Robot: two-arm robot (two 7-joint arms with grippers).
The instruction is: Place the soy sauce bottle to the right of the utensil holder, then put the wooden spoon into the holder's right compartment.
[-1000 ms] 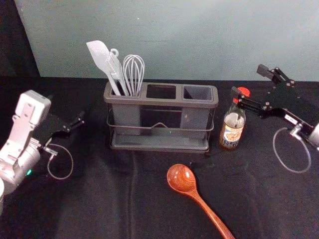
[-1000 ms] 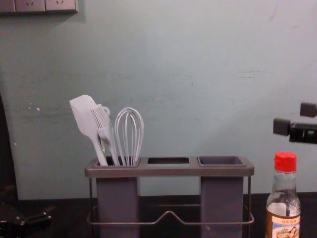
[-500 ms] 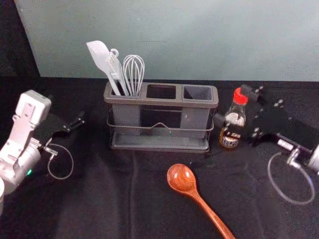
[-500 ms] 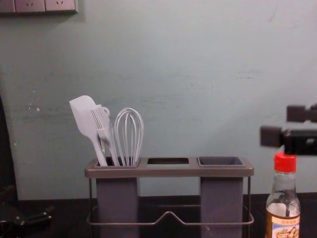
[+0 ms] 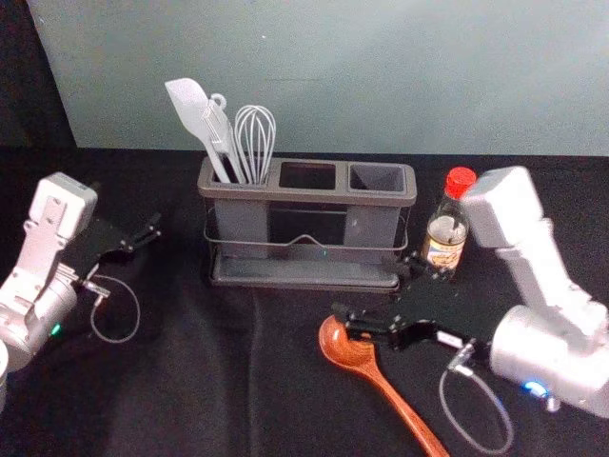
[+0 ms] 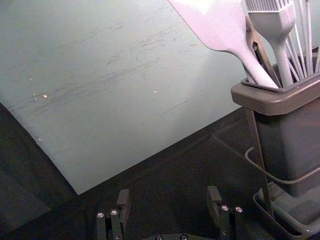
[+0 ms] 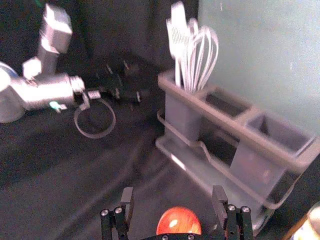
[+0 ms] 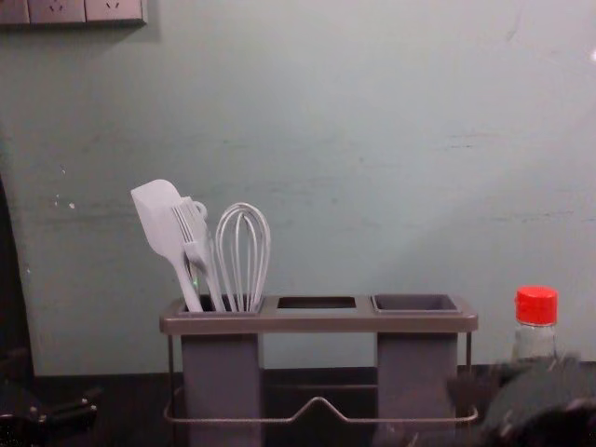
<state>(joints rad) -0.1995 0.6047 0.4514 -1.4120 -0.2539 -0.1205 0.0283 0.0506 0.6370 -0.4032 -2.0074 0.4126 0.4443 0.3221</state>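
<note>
Bottle [image 5: 445, 251] standing right of holder [image 5: 304, 194], seemingly done; spoon [image 5: 404, 411] waiting near right hand [image 7: 173, 194]; left hand [image 6: 168, 194] idling at left; both hands gaping.

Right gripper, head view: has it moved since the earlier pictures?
Yes. Against the utensil holder, the right gripper has moved left and toward the robot, from beside the holder's right end to in front of it, by the wooden spoon's bowl.
</note>
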